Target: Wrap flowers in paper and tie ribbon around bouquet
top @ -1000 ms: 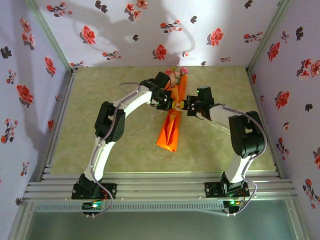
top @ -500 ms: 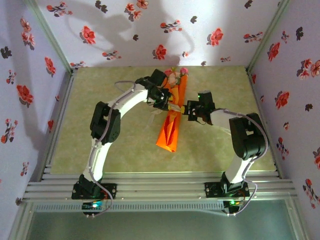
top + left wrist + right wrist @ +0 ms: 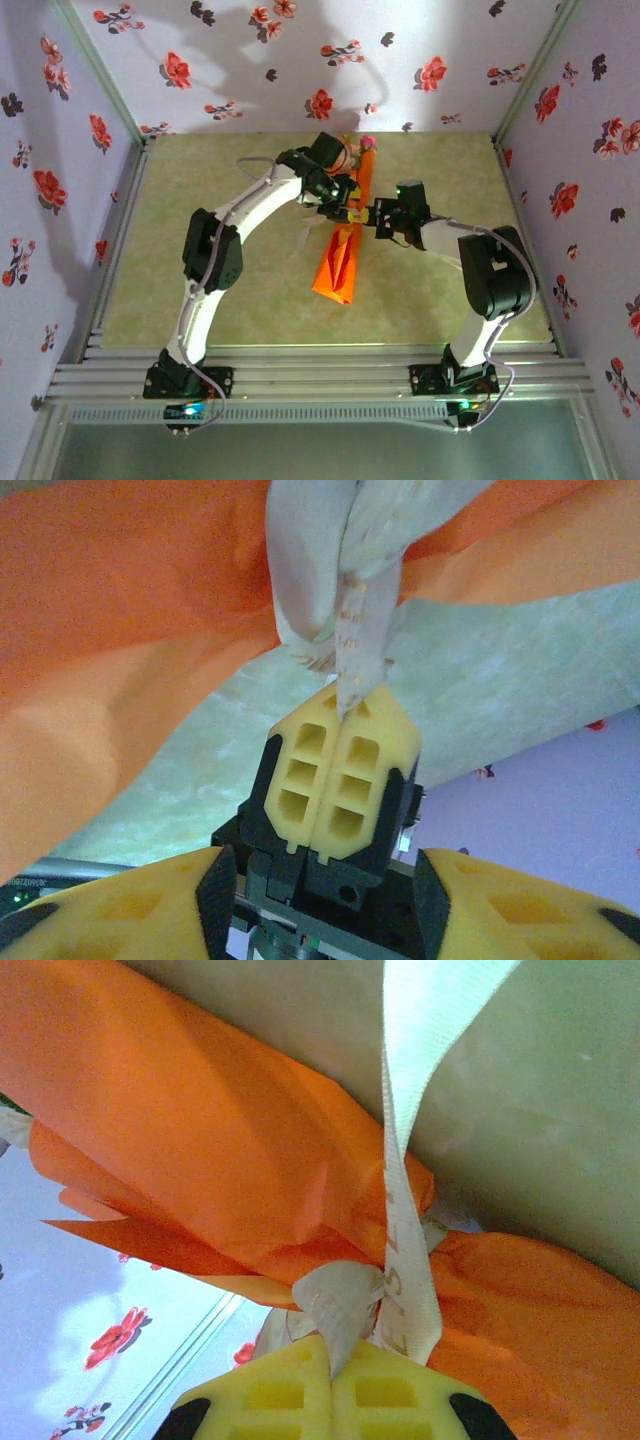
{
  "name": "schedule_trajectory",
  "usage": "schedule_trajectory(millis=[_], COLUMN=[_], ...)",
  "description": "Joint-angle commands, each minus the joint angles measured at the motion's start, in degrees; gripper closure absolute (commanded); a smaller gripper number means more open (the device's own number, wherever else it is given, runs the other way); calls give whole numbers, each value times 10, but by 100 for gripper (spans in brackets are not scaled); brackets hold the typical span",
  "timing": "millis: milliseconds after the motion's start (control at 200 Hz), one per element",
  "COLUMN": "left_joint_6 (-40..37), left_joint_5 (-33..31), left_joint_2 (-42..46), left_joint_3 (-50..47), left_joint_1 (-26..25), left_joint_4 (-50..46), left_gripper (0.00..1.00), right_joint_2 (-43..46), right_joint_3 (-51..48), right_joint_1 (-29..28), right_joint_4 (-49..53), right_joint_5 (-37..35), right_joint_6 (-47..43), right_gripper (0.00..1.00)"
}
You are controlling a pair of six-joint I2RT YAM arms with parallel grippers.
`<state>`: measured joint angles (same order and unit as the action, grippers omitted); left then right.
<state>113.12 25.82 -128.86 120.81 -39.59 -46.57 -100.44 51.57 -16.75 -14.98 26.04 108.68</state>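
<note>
The bouquet (image 3: 348, 232) is an orange paper cone lying on the table, with a pink flower (image 3: 368, 143) at its far end. The cream ribbon (image 3: 408, 1130) is wound round the paper (image 3: 190, 1130) at the cone's waist. My right gripper (image 3: 330, 1352) is shut on a ribbon end right at the knot; in the left wrist view its closed yellow fingers (image 3: 340, 770) pinch the ribbon (image 3: 362, 630). My left gripper (image 3: 320, 872) stands open just left of the bouquet's waist, facing the right gripper (image 3: 374, 213), with nothing between its pads. From above the left gripper (image 3: 338, 205) covers part of the blooms.
The green table (image 3: 220, 260) is boxed in by flowered walls (image 3: 60, 200) on three sides. An aluminium rail (image 3: 320, 375) runs along the near edge by the arm bases. A loose ribbon tail (image 3: 312, 235) lies left of the cone.
My left gripper has opened and let go of the ribbon, shifting slightly right toward the bouquet. The right gripper stays shut on the ribbon, almost unmoved.
</note>
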Motion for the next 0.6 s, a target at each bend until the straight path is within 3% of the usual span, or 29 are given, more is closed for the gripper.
schedule_trajectory(millis=[0, 140, 595], left_joint_6=[26, 29, 58], left_joint_5=[16, 18, -19], left_joint_2=[-38, -58, -107], left_joint_3=[33, 54, 74], left_joint_1=[-3, -4, 3], left_joint_4=[-13, -30, -17], left_gripper=[45, 38, 38], right_joint_2=[-2, -5, -3], right_joint_3=[-10, -19, -32], right_joint_1=[1, 2, 3], right_joint_4=[-28, -48, -60], right_joint_5=[18, 23, 23], right_joint_6=[15, 22, 27], right_gripper=[100, 100, 100])
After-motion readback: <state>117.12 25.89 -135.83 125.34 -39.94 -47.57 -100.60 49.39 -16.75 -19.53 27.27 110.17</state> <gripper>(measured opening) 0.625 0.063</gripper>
